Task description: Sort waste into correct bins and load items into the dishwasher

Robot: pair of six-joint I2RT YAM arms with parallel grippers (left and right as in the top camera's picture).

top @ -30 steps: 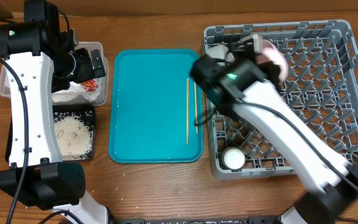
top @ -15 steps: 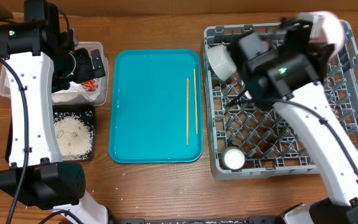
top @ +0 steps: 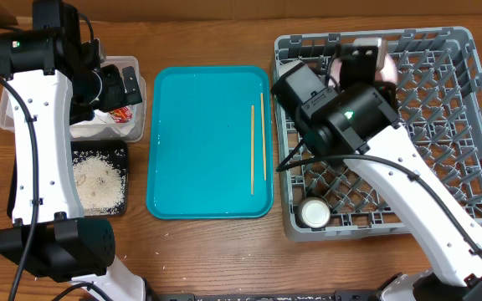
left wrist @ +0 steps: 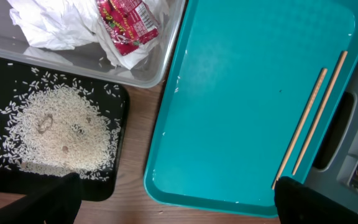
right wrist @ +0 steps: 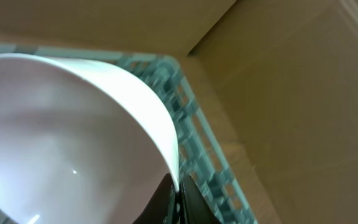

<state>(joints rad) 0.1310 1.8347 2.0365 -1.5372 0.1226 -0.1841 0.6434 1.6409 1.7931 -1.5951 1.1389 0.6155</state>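
Above the dish rack (top: 442, 125) by the worktop's far edge, right gripper (right wrist: 178, 199) pinches a pink bowl (right wrist: 73, 137) by its rim; left gripper (left wrist: 179, 199) gapes wide.

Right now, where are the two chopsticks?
Overhead view: the chopsticks lie side by side on the teal tray, in its right part, near the dish rack.

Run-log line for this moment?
right claw: shut on pink bowl, over dish rack | left claw: open, empty | chopsticks: on teal tray
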